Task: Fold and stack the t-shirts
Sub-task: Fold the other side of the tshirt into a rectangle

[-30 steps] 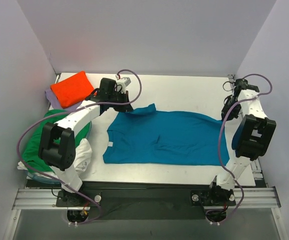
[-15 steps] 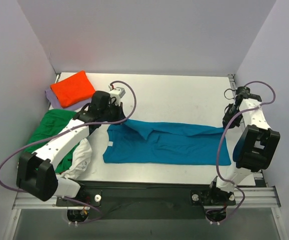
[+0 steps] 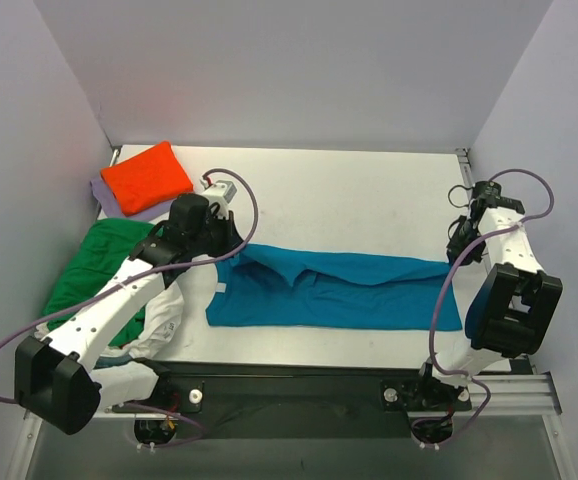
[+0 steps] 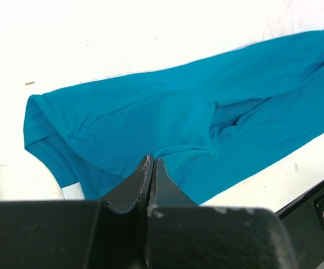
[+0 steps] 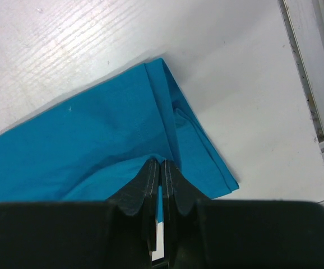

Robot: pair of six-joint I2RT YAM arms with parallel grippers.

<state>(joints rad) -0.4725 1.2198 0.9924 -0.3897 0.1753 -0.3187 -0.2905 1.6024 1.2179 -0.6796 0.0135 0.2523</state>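
Observation:
The teal-blue t-shirt [image 3: 349,295] lies across the table's middle, its far edge lifted and drawn over its near half. My left gripper [image 3: 237,250] is shut on the far edge near the collar end; in the left wrist view the cloth [image 4: 151,112] rises to the closed tips [image 4: 152,161]. My right gripper [image 3: 456,258] is shut on the far edge at the hem end; in the right wrist view teal cloth [image 5: 95,140] shows between the tips [image 5: 160,163]. The orange t-shirt [image 3: 146,176] lies folded on the lavender one [image 3: 102,196] at the back left.
The green t-shirt [image 3: 89,270] and the white t-shirt [image 3: 166,312] lie loose at the left, under my left arm. White walls close the table on three sides. A metal rail [image 3: 289,395] runs along the near edge.
Both grippers have moved toward the near edge with the teal shirt's far edge, so the shirt now looks narrower front to back. The left arm has swung toward the near edge and up.

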